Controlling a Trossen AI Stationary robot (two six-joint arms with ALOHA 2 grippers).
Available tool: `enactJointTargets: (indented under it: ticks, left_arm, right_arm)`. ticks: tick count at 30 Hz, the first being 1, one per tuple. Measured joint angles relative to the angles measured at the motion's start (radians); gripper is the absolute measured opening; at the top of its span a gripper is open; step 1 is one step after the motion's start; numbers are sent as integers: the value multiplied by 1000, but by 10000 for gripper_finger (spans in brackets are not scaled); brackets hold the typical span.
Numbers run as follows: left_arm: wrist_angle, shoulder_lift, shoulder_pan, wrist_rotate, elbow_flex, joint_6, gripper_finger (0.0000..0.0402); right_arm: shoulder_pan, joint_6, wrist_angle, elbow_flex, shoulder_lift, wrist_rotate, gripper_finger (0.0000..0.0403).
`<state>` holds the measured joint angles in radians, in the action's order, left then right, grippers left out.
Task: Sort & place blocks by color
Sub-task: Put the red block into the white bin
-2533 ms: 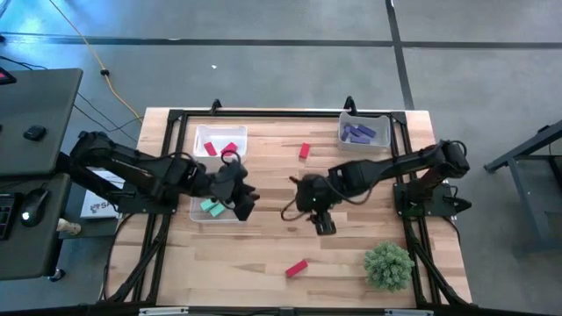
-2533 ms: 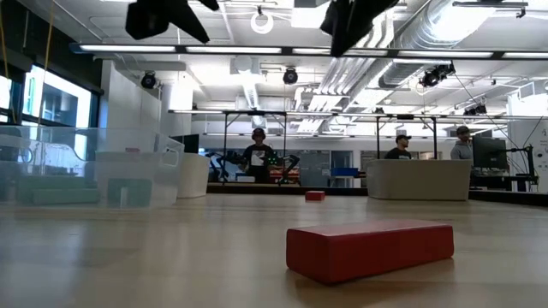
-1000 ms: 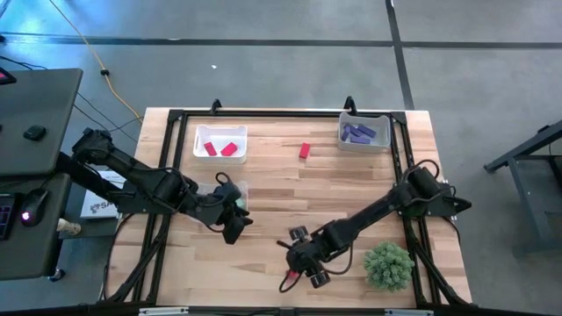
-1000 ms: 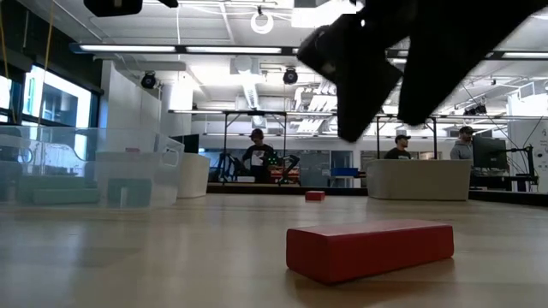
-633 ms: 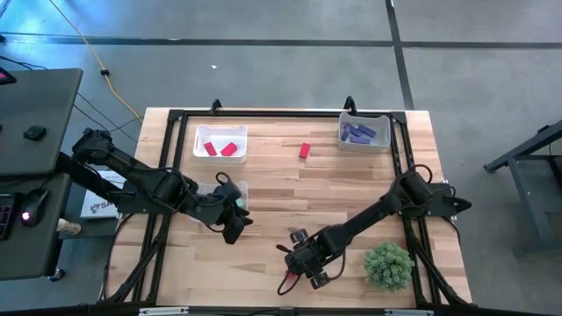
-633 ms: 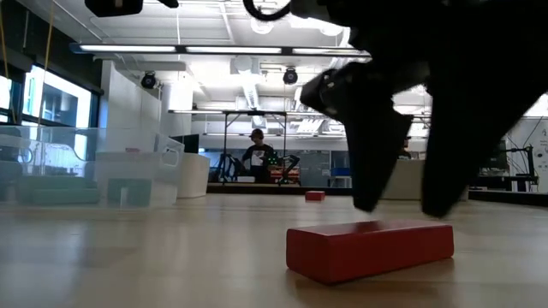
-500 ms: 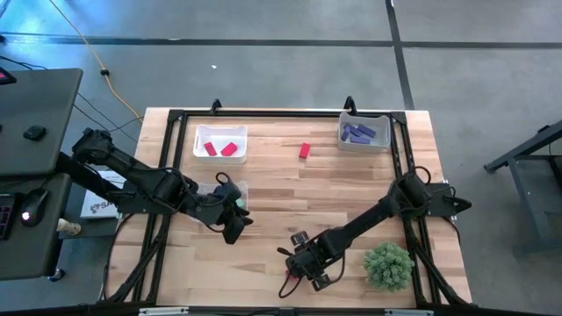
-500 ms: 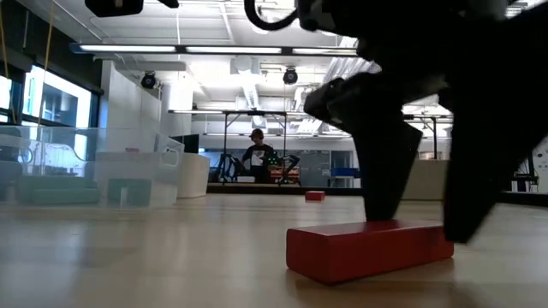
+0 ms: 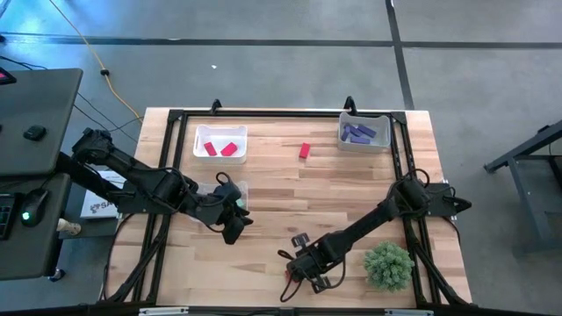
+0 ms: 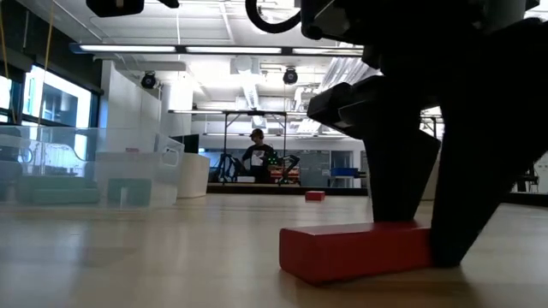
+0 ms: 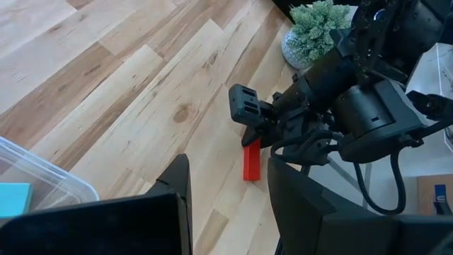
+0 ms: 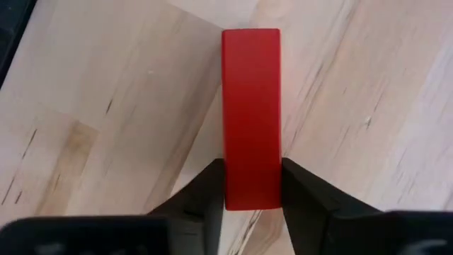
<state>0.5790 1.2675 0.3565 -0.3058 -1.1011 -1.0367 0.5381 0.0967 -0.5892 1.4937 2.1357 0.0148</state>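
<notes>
R gripper [image 12: 252, 185] was down at the table's near edge, jaws closed onto 1 red bar [image 12: 251, 113] lying flat on the wood [image 9: 351, 189]; both fingers touched its long sides. 1 spiky plant ball [image 9: 388, 265] sat just beside, to the R. L gripper [image 9: 233, 225] hung mid-table, left side, by 1 clear bin [image 9: 230, 190] w/ teal inside (count unclear); jaws partly apart, nothing between them. Farther back: 1 loose red block [image 9: 305, 150] at centre; 1 bin [image 9: 219, 140] far left w/ 2 red blocks; 1 bin [image 9: 363, 132] far right w/ purple blocks, approx 3.
</notes>
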Motion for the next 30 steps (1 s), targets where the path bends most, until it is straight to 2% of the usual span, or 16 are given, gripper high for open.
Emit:
enactJointTargets:
  ticks: [3,15,22,30]
  left_arm:
    - [0,0,0,0,0,0,102]
    - [-1,0,-33,1,0,-74,102]
    - [-1,0,-101,55,0,-121,102]
    - [-8,0,-192,117,0,-131,102]
  right_arm:
    - [1,0,0,0,0,-2,78]
    - [-36,35,-44,-5,-75,13,78]
    - [-79,27,-78,-4,-149,70,78]
    - [-127,-3,-93,-4,-232,195,78]
